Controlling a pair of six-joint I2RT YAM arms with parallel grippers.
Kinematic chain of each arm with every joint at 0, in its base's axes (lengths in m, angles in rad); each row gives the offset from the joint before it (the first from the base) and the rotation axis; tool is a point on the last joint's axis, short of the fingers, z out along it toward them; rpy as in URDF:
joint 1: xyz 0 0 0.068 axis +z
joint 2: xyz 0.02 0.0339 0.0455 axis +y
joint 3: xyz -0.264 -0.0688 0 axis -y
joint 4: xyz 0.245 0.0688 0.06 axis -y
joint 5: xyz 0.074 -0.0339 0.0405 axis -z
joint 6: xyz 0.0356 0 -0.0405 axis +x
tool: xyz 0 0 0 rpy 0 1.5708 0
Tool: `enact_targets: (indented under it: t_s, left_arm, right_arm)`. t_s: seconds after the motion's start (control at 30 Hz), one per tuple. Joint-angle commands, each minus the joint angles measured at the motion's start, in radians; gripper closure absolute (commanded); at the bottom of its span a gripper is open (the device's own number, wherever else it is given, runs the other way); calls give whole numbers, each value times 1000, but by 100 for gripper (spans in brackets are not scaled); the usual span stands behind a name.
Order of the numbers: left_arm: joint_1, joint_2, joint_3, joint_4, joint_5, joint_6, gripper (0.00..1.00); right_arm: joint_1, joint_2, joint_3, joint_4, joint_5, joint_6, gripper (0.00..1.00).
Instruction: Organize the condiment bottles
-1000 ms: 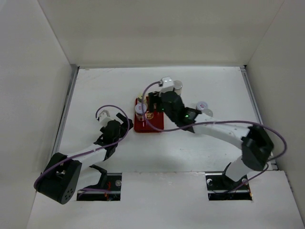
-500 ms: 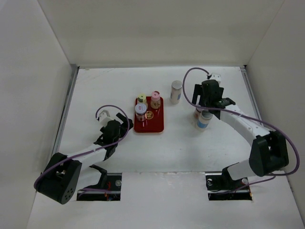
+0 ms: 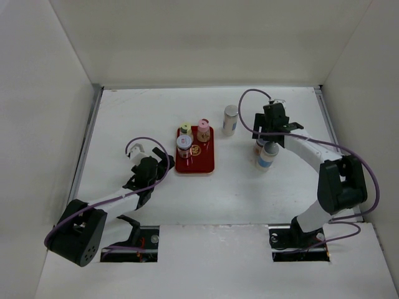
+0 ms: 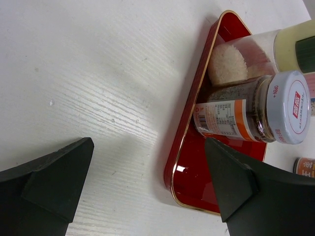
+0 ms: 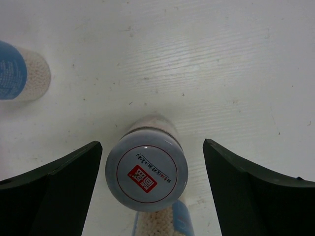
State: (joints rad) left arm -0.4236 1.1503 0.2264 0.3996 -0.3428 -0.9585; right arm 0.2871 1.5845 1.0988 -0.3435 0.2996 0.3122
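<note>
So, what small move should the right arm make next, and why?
Probably lower the right gripper and close it on the grey-capped bottle: its jaws stand open on either side of that cap, not touching, and the red tray holds only three bottles.

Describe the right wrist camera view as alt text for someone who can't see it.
The right gripper, open, straddles an upright grey-capped jar on a white table without touching it. A jar with a blue label is partly visible at upper left.
</note>
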Motion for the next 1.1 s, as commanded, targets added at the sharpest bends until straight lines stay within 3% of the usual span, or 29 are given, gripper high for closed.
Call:
enact_targets:
  t_s: [0.0, 0.1, 0.23, 0.53, 0.7, 0.87, 1.07]
  left_arm:
    - [-7, -1, -6, 15, 10, -9, 0]
    - [-2, -9, -9, 15, 11, -9, 0]
    - [-2, 5, -4, 15, 11, -9, 0]
    - [1, 9, -2, 16, 11, -9, 0]
    - [3, 15, -1, 16, 11, -9, 0]
    - [7, 9, -4, 16, 11, -9, 0]
    - [4, 9, -2, 16, 14, -9, 0]
  right_arm:
    - [-12, 25, 42, -3, -17, -7, 15]
    - [-7, 46, 65, -11, -19, -4, 25]
    - [-7, 61, 98, -26, -25, -8, 25]
    - [-18, 36, 191, 4, 4, 8, 44]
    - [-7, -30, 222, 57, 36, 4, 44]
    - [109, -69, 202, 60, 27, 14, 44]
    - [308, 5, 233, 96, -7, 37, 43]
